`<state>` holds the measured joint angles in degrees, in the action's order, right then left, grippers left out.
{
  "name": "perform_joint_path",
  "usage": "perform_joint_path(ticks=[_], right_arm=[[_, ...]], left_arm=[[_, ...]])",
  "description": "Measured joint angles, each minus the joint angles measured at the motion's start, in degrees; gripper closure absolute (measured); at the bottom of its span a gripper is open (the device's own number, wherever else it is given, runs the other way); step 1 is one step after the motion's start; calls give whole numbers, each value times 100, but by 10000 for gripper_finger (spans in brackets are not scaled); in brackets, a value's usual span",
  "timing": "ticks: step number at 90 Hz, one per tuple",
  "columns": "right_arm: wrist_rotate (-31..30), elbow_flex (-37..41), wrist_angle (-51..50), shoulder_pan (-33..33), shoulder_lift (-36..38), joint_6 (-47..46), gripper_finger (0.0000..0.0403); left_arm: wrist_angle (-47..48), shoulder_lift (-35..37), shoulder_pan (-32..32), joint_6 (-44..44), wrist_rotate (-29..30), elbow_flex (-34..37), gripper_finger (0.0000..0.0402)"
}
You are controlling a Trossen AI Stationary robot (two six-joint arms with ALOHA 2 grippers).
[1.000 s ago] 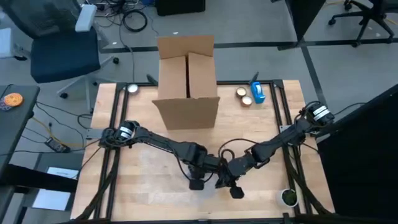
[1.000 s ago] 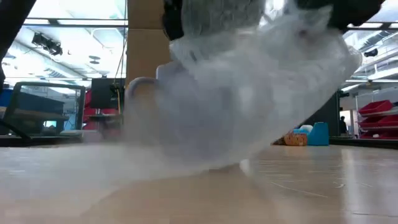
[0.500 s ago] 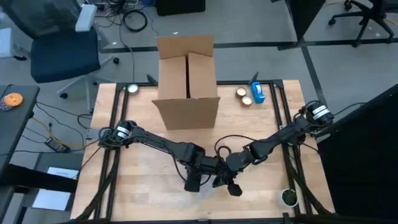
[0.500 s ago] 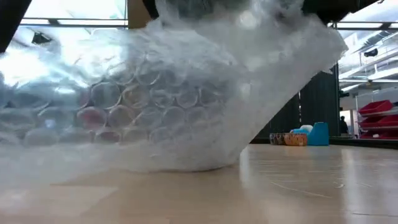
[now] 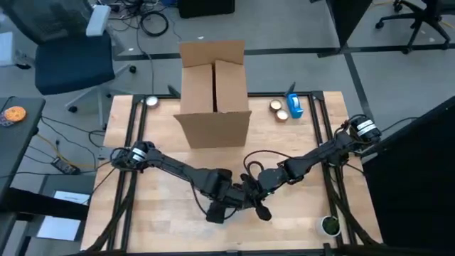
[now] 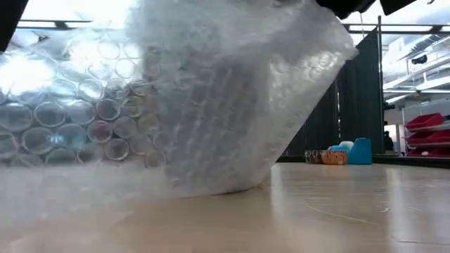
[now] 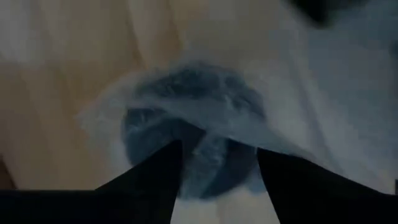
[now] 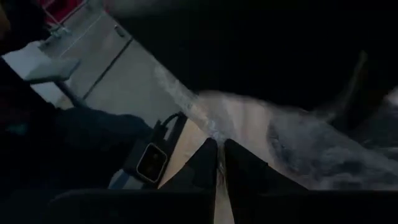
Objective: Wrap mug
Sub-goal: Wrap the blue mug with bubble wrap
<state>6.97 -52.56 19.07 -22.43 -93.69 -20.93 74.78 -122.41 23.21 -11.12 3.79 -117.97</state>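
The left pincer [image 7: 214,168] hangs open over the mug [image 7: 189,140], which sits swathed in bubble wrap [image 6: 211,98] near the desk's [image 5: 163,220] front middle. The right pincer [image 8: 219,163], just right of it, pinches a wrap edge. Bare desk lies either side; a box [image 5: 213,92] stands at the far edge.

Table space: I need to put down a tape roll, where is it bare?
Bare wood lies between the cardboard box and the left arm, and below the tins toward the right arm. The front middle is crowded: both grippers meet at the bubble wrap.
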Motion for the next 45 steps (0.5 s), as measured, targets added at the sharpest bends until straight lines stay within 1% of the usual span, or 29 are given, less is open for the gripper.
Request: perform_joint_path(ticks=[10, 21, 29, 38, 45], right_arm=[[-41, 0, -1, 72, 0, 2, 403], [-331, 0, 24, 99, -2, 74, 403], [-405, 0, 169, 146, 0, 173, 403], [-441, 0, 243, 230, 0, 213, 403], [-458, 0, 236, 311, 0, 262, 403]], left_arm=[[328, 0, 152, -200, 293, -112, 208], [590, 0, 326, -438, 615, -209, 208], [743, 0, 466, -590, 877, -282, 208], [688, 0, 586, -707, 1074, -300, 208], [455, 0, 653, -716, 1139, -284, 208]])
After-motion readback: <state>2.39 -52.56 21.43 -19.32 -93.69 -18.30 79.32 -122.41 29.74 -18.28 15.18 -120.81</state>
